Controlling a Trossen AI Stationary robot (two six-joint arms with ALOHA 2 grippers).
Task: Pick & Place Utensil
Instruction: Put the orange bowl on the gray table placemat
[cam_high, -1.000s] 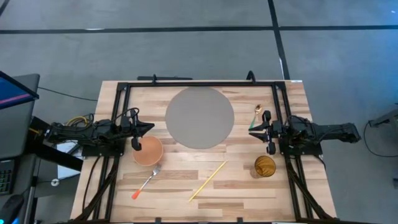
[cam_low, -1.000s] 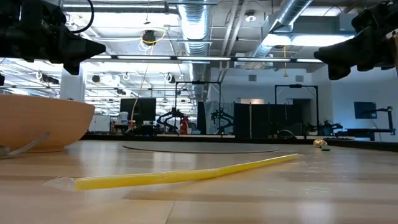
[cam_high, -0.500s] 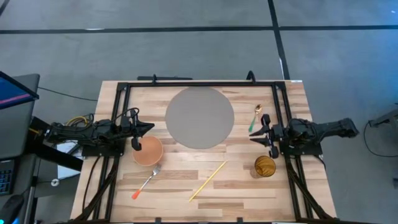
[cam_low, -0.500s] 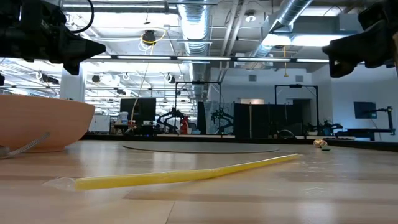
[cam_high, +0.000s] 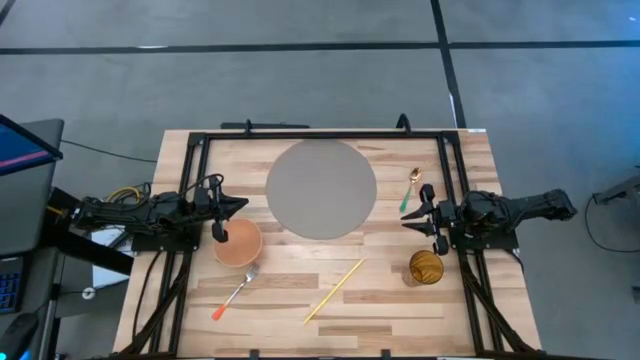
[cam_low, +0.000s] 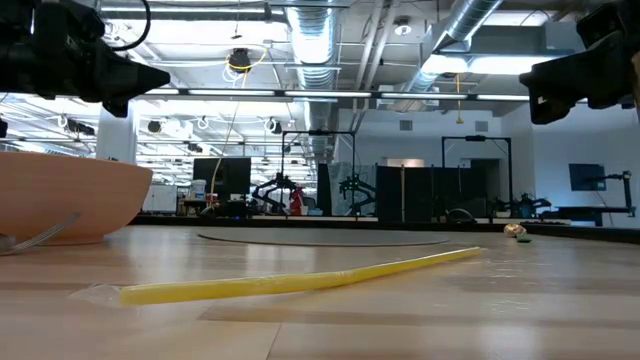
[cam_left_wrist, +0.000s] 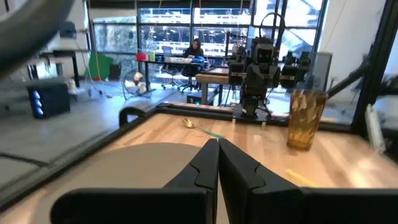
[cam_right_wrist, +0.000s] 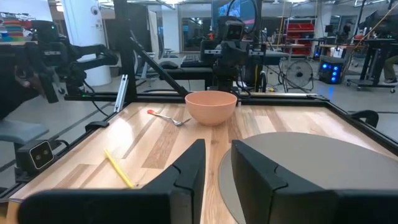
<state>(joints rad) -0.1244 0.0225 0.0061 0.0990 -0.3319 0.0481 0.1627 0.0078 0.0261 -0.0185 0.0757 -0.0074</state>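
A spoon (cam_high: 411, 187) with a gold bowl and a green handle lies flat near the table's right edge, just on the far side of my right gripper (cam_high: 405, 219). That gripper is open, hovers above the wood and touches nothing. A fork (cam_high: 236, 292) with an orange handle lies near the table's near left corner, its tines beside the peach bowl (cam_high: 238, 243). My left gripper (cam_high: 243, 204) is shut and waits in the air over the bowl's far rim. In the left wrist view the shut gripper (cam_left_wrist: 216, 144) points across the table at the spoon (cam_left_wrist: 198, 126).
A round grey mat (cam_high: 321, 188) lies in the far middle of the table. A long yellow straw (cam_high: 335, 290) lies aslant near the near edge. An amber glass (cam_high: 425, 267) stands on the near side of my right gripper. A black frame (cam_high: 320, 134) rims the work area.
My right gripper has shifted a little toward the table's near edge. Nothing on the table has moved.
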